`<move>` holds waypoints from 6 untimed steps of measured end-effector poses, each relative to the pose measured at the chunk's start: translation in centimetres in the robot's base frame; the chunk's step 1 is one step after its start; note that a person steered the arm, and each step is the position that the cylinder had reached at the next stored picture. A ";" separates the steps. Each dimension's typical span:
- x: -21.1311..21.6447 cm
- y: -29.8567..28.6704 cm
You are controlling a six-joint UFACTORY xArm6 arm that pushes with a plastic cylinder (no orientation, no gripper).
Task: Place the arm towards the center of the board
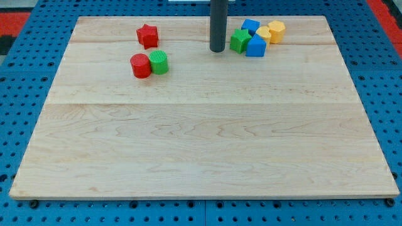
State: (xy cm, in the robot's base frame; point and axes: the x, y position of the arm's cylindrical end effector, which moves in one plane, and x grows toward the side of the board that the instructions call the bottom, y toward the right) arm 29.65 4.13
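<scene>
My tip (217,49) rests on the wooden board (201,144) near the view's top, a little right of middle. Just right of it sits a cluster: a green star block (239,40), a blue block (255,46), another blue block (250,26), a yellow block (264,33) and a yellow hexagon block (276,29). The tip stands a short gap left of the green star. To the tip's left are a red star block (147,36), a red cylinder (141,65) and a green cylinder (159,62), the two cylinders touching.
The board lies on a blue perforated table (25,113). A red surface (16,22) shows at the view's top left corner.
</scene>
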 end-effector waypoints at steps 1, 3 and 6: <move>-0.7 3.0; 2.1 -0.3; 9.0 -14.3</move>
